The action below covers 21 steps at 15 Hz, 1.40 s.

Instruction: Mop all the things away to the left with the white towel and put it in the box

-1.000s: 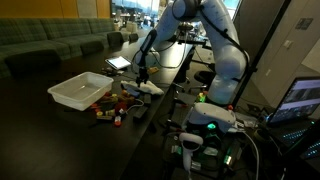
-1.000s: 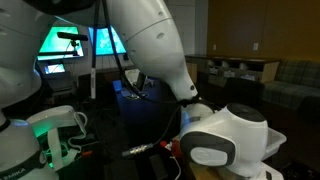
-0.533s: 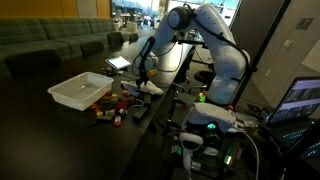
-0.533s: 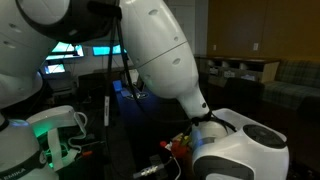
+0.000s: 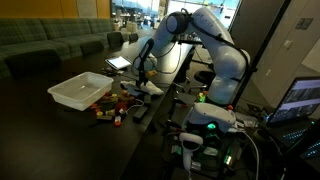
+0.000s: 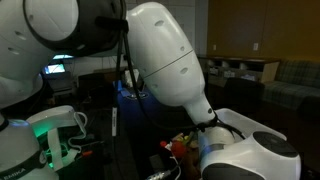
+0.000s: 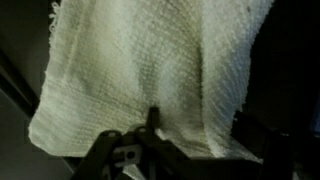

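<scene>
Closing on white towel (image 7: 150,60), hand (image 7: 150,120) over dark table (image 5: 40,130) (green sofas (image 5: 45,42) behind, white box (image 5: 62,98) nearby)

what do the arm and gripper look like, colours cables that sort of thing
The arm has glossy white rounded shells, with darker bands at the joints. The gripper is black. In an exterior view a thin black cable runs beside the arm. The lettering "EMIKA" is legible on the arm.

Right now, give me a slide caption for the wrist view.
Gripper close over the white towel, which nearly fills the frame; dark table at the edges.
</scene>
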Tool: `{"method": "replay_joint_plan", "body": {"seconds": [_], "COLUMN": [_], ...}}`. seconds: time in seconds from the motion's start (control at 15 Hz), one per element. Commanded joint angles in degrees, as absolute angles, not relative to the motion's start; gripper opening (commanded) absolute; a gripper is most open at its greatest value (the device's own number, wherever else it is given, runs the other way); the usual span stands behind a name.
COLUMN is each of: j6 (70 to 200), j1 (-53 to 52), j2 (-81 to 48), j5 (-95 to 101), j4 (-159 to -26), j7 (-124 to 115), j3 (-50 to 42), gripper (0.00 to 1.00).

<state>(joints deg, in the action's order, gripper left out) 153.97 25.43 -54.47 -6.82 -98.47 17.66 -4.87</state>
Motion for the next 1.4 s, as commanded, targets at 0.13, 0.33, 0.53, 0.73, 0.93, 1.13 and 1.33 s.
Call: {"method": "replay_joint_plan", "body": {"seconds": [0.13, 0.33, 0.53, 0.73, 0.93, 1.13, 1.33], "j6": [149.72, 147.97, 147.28, 147.48, 147.60, 147.80, 147.34], "j1": [24.66, 24.52, 23.88, 23.44, 23.12, 22.58, 22.13], "j2": [-54.54, -52.99, -51.04, -48.55, -45.26, -42.67, -41.54], "j5": [-4.11, -3.10, -2.28, -1.27, -0.57, -0.05, 0.14], "j4": [-96.90, -98.00, -99.80, -102.97, -108.16, -113.63, -118.72], "j7": [15.36, 15.27, 14.37, 13.07, 12.59, 12.55, 12.82], "j3": [-6.49, -7.16, -8.72, -10.62, -11.96, -12.45, -11.77], "gripper": [0.35, 0.16, 0.07, 0.06, 0.06, 0.06, 0.06]}}
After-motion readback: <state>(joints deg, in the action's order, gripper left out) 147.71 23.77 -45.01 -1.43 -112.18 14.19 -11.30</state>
